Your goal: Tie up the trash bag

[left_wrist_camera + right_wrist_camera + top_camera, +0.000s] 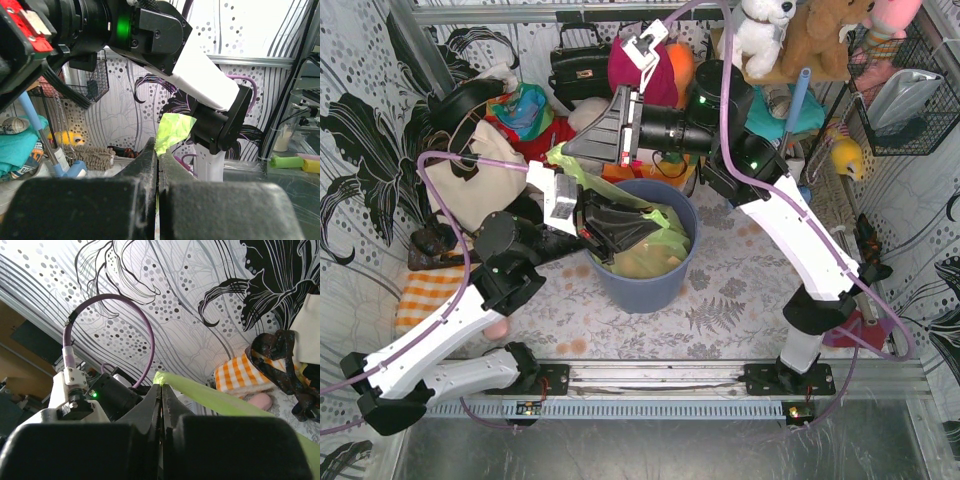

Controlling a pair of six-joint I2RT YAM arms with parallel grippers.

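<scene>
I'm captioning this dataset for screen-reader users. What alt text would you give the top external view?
The lime-green trash bag, sitting in a blue-grey bin at centre, is pinched in two places. The right gripper holds a strip of it out past the bin's far-left rim; the left gripper holds plastic over the bin's mouth. Soft toys and bags crowd the back.

White-shelled arms (435, 340), black joints (505, 240), purple cables (109, 296), green lights (752, 164), matte-black left gripper (158, 150) and right gripper (161, 388).
</scene>
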